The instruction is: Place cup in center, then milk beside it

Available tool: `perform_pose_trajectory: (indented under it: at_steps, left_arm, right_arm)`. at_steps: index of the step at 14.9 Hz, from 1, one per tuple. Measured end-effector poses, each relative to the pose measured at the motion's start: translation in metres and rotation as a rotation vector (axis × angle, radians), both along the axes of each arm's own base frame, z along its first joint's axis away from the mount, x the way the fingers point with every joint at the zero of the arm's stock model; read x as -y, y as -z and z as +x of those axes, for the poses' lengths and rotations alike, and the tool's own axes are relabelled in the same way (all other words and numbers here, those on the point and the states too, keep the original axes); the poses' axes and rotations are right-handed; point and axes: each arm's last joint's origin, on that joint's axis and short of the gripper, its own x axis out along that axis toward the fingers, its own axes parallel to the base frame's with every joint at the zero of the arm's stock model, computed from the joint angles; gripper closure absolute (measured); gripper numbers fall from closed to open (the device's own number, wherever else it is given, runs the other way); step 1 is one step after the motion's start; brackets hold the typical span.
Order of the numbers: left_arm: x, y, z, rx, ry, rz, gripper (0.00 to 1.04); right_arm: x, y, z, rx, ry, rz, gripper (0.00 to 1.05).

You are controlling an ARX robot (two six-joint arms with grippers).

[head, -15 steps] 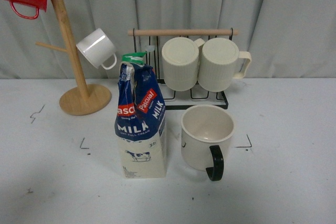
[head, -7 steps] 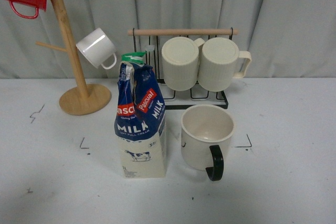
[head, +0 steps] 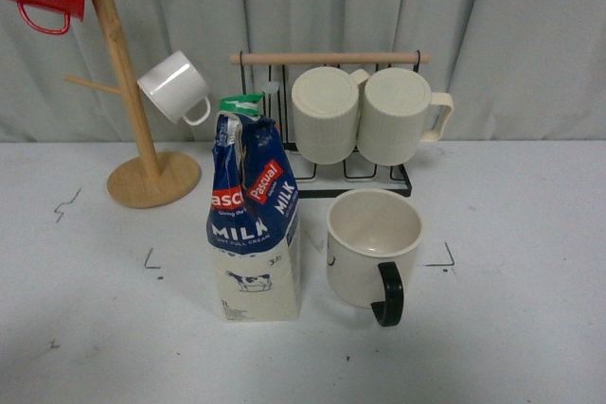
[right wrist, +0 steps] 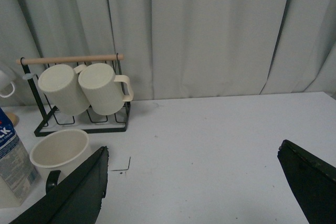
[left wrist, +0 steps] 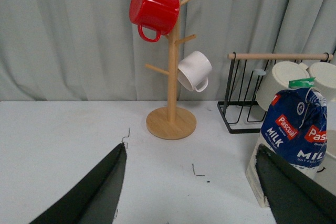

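Tabletop [head: 530,328]: milk [head: 254,224] beside cup [head: 372,245], both tools [left wrist: 189,192] [right wrist: 194,192] apart.

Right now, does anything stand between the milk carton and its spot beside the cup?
Nothing visible does: the milk carton already stands upright beside the cup, with only a narrow bare gap between them.

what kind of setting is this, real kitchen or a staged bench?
Most likely a staged test bench, not a kitchen. A plain grey curtain closes off the back, the bare white table carries small black corner marks, and the props are tidy: a wooden mug tree and a wire mug rack.
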Motion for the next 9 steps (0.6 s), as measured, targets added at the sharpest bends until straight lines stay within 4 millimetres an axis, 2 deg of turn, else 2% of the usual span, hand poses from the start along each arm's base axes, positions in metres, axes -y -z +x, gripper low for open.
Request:
perform_pose_trajectory:
  at_steps: [2,9]
  left_arm:
    - [0.0000,0.0000,0.0000,0.000,0.000,0.000,0.06]
    - [0.0000,0.0000,0.0000,0.000,0.000,0.001,0.07]
  right_arm:
    - [0.0000,0.0001,0.0000,0.000,0.000,0.000,0.06]
    - [0.0000,0.0000,0.0000,0.000,0.000,0.000,0.06]
